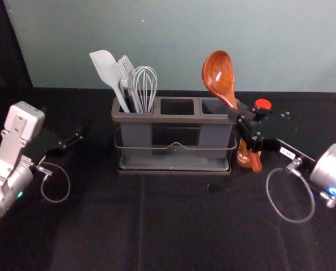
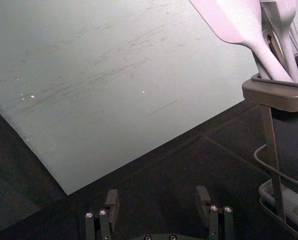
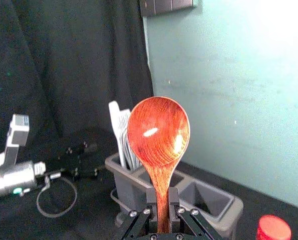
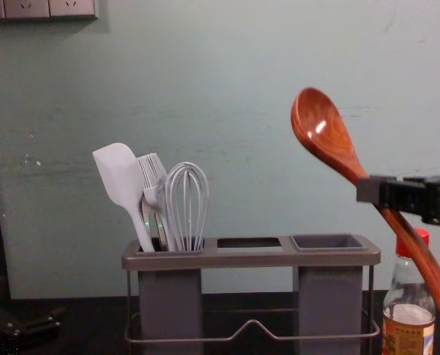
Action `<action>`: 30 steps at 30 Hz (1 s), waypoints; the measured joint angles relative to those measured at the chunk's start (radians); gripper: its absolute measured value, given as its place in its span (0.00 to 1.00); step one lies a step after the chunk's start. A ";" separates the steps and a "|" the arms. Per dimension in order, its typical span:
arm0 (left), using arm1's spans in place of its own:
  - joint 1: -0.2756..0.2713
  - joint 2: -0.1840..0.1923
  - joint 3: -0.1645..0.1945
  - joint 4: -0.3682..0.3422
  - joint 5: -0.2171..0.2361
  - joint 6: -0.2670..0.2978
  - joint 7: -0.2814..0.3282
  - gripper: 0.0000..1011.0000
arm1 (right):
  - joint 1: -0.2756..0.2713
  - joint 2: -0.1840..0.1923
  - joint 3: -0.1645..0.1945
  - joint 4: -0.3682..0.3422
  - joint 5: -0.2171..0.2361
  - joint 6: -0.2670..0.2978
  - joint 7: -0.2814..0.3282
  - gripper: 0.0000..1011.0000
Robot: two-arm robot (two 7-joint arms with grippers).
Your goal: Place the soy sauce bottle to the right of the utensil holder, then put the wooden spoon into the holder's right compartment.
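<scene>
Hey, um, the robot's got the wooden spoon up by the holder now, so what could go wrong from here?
The wooden spoon tilts in the right gripper, so its handle could catch the rim of the right compartment instead of dropping in.

The handle's low end slants across the soy sauce bottle in the chest view; swinging it might knock the bottle.

The jaws pinch only the upper handle, so a bump could twist the spoon.

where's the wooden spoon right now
In the chest view, the wooden spoon is at right in the right gripper, tilted, bowl up, its handle crossing in front of the soy sauce bottle.
</scene>
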 joint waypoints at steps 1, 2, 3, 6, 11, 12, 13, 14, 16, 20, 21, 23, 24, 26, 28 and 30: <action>0.000 0.000 0.000 0.000 0.000 0.000 0.000 0.99 | 0.003 -0.002 -0.002 0.005 0.001 -0.011 0.000 0.14; 0.000 0.000 0.000 0.000 0.000 0.000 0.000 0.99 | 0.007 -0.005 -0.005 0.011 0.001 -0.021 0.000 0.14; 0.000 0.000 0.000 0.000 0.000 0.000 0.000 0.99 | 0.017 -0.009 -0.010 0.023 0.003 -0.040 0.000 0.14; 0.000 0.000 0.000 0.000 0.000 0.000 0.000 0.99 | 0.040 -0.016 -0.018 0.048 0.007 -0.069 0.001 0.13; 0.000 0.000 0.000 0.000 0.000 0.000 0.000 0.99 | 0.077 -0.022 -0.024 0.088 0.018 -0.103 0.004 0.14; 0.000 0.000 0.000 0.000 0.000 0.000 0.000 0.99 | 0.088 -0.024 -0.028 0.100 0.018 -0.114 0.004 0.14; 0.000 0.000 0.000 0.000 0.000 0.000 0.000 0.99 | 0.094 -0.025 -0.030 0.106 0.018 -0.121 0.003 0.14; 0.000 0.000 0.000 0.000 0.000 0.000 0.000 0.99 | 0.107 -0.026 -0.035 0.118 0.017 -0.133 0.003 0.14; 0.000 0.000 0.000 0.000 0.000 0.000 0.000 0.99 | 0.119 -0.027 -0.040 0.129 0.017 -0.142 0.001 0.14; 0.000 0.000 0.000 0.000 0.000 0.000 0.000 0.99 | 0.156 -0.032 -0.058 0.159 0.015 -0.159 -0.004 0.14; 0.000 0.000 0.000 0.000 0.000 0.000 0.000 0.99 | 0.156 -0.032 -0.058 0.159 0.015 -0.159 -0.004 0.14; 0.000 0.000 0.000 0.000 0.000 0.000 0.000 0.99 | 0.172 -0.036 -0.066 0.174 0.017 -0.167 -0.008 0.14; 0.000 0.000 0.000 0.000 0.000 0.000 0.000 0.99 | 0.180 -0.040 -0.071 0.182 0.020 -0.173 -0.009 0.13; 0.000 0.000 0.000 0.000 0.000 0.000 0.000 0.99 | 0.188 -0.044 -0.077 0.192 0.024 -0.181 -0.009 0.14; 0.000 0.000 0.000 0.000 0.000 0.000 0.000 0.99 | 0.200 -0.050 -0.084 0.209 0.033 -0.191 -0.010 0.14; 0.000 0.000 0.000 0.000 0.000 0.000 0.000 0.99 | 0.210 -0.056 -0.089 0.221 0.041 -0.198 -0.010 0.14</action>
